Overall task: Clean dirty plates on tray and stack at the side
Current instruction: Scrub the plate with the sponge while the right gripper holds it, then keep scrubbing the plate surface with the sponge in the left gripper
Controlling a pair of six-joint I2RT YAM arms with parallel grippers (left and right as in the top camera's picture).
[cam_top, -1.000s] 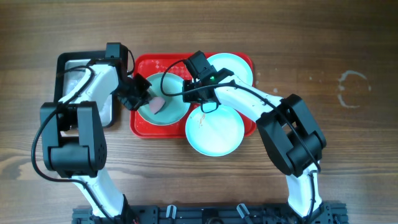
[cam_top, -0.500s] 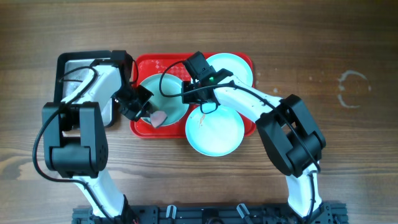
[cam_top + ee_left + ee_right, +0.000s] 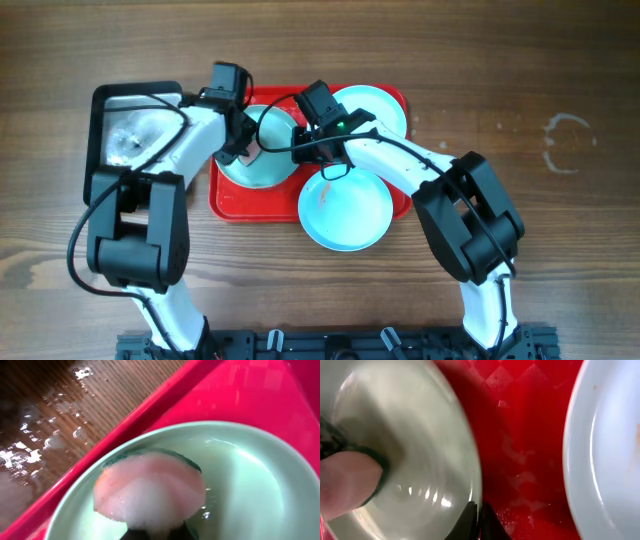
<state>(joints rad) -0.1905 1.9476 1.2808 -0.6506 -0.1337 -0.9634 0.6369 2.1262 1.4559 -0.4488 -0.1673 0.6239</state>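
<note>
Starting at the left, a black tray (image 3: pixel 96 120) sits on the desk (image 3: pixel 560 260) just beside the red tray (image 3: pixel 235 203). The left gripper (image 3: pixel 243 142) is over the back-left part of the wet plate (image 3: pixel 272 166), which lies in the red tray's left half. Its jaws look clamped on a pink sponge (image 3: pixel 150 487) pressed onto the plate's inner face, though the jaws themselves barely show. Half a second ago gripper and sponge were at the plate's front-left edge; now they are at its back-left part, so the wipe has moved back a little. The plate lies directly under the sponge and, being round, has no long axis to favour. At its right rim the right gripper (image 3: pixel 303 133) has its jaws pinched on the edge, apparently steadying it. Further right, a back plate (image 3: pixel 380 105) rests in the tray's corner and a front plate (image 3: pixel 345 215) overhangs the tray's near rim, neither one held.
</note>
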